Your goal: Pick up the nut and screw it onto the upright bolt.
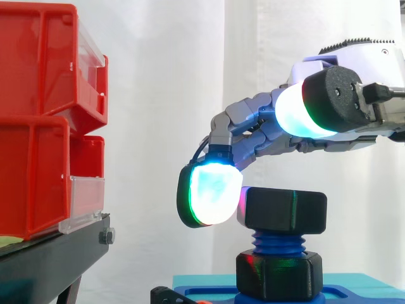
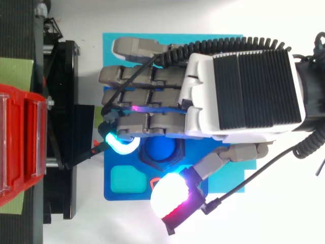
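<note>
White curtain behind. Nut on bolt: rigid, light, I judge; grip opposite flats. Hand spread, unclamped; pad at nine o'clock.

No writing can be read in either view.
The clear label holders on the fronts of the red bins show no print that can be made out. The black nut, the blue bolt and the blue base plate bear no legible mark. A small red outline on the plate is partly covered and cannot be read as a sign.
</note>
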`<state>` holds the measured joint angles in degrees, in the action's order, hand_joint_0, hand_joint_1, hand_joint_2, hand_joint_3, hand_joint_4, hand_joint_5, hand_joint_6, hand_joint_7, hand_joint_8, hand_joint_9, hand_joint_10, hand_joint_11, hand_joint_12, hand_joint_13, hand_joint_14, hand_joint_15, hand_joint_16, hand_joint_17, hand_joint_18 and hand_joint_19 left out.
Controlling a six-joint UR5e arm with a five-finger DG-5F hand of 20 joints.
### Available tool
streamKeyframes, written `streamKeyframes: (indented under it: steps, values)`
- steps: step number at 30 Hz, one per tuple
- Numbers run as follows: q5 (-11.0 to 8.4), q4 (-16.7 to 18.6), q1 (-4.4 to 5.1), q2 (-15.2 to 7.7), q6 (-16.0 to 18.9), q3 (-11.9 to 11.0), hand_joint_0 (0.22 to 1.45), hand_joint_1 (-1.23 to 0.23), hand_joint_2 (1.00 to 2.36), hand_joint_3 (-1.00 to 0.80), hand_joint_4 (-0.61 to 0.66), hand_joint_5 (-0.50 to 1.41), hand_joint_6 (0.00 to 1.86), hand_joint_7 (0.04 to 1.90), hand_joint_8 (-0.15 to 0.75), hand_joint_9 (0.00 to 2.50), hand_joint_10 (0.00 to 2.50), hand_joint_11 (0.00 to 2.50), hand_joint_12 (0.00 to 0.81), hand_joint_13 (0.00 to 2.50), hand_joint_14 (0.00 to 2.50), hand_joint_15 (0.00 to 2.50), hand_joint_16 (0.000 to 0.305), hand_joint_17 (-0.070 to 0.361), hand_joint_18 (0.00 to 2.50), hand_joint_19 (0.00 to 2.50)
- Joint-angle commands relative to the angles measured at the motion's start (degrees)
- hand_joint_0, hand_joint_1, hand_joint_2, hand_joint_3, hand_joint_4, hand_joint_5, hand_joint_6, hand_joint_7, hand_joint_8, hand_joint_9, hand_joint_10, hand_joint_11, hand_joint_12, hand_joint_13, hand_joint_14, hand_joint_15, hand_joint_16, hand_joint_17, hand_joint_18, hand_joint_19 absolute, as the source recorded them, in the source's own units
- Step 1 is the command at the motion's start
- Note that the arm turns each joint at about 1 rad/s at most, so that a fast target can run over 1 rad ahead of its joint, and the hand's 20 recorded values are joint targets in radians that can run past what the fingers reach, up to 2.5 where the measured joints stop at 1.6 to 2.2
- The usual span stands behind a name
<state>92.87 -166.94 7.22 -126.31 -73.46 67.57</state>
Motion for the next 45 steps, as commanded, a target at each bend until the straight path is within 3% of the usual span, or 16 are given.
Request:
streamKeyframes:
  steps: [1, 11, 17, 24, 33, 38, 41, 45]
  values:
    - [0.03, 0.39, -0.19, 0.02, -0.10, 0.02, 0.51, -0.21, 1.00, -0.50, 0.27, -0.09, 0.50, 1.07, 0.280, 0.53, 0.00, 0.00, 0.269, 0.30, 0.00, 0.00, 0.028, 0.063, 0.00, 0.00]
    - [0.56, 0.30, -1.15, 0.02, -0.63, 0.02, 0.52, -0.23, 1.00, -0.50, 0.26, -0.05, 0.50, 1.22, 0.289, 0.62, 0.00, 0.00, 0.253, 0.36, 0.00, 0.00, 0.025, 0.057, 0.00, 0.00]
    - [0.73, 0.57, -2.21, 0.02, -0.72, 0.02, 0.53, -0.27, 1.00, -0.50, 0.22, -0.01, 0.50, 1.31, 0.289, 0.85, 0.00, 0.00, 0.222, 0.50, 0.00, 0.00, 0.019, 0.042, 0.11, 0.00]
    - [0.82, 1.27, -2.73, 0.02, -0.80, 0.02, 0.54, -0.29, 1.00, -0.50, 0.17, 0.03, 0.50, 1.36, 0.302, 1.12, 0.00, 0.00, 0.199, 0.69, 0.00, 0.00, 0.014, 0.031, 0.29, 0.00]
    - [2.67, -0.14, -3.88, 0.02, -0.72, 0.02, 0.54, -0.29, 1.00, -0.50, 0.14, 0.06, 0.50, 1.41, 0.298, 1.31, 0.00, 0.00, 0.181, 0.79, 0.00, 0.00, 0.012, 0.026, 0.38, 0.00]
    - [2.58, 0.04, -4.23, 0.02, -0.80, -0.33, 0.54, -0.29, 1.00, -0.50, 0.19, 0.01, 0.50, 1.21, 0.296, 1.24, 0.00, 0.00, 0.193, 0.75, 0.00, 0.00, 0.013, 0.029, 0.33, 0.00]
    - [2.67, -0.49, -4.40, 0.02, -0.89, -2.53, 0.52, -0.27, 1.00, -0.50, 0.27, -0.05, 0.50, 1.03, 0.285, 1.12, 0.00, 0.00, 0.218, 0.66, 0.00, 0.00, 0.017, 0.038, 0.24, 0.00]
    - [3.37, -3.13, -4.67, 0.02, -1.77, -4.46, 0.50, -0.24, 1.00, -0.50, 0.24, -0.12, 0.50, 0.83, 0.255, 0.89, 0.00, 0.00, 0.250, 0.45, 0.00, 0.00, 0.023, 0.052, 0.05, 0.00]
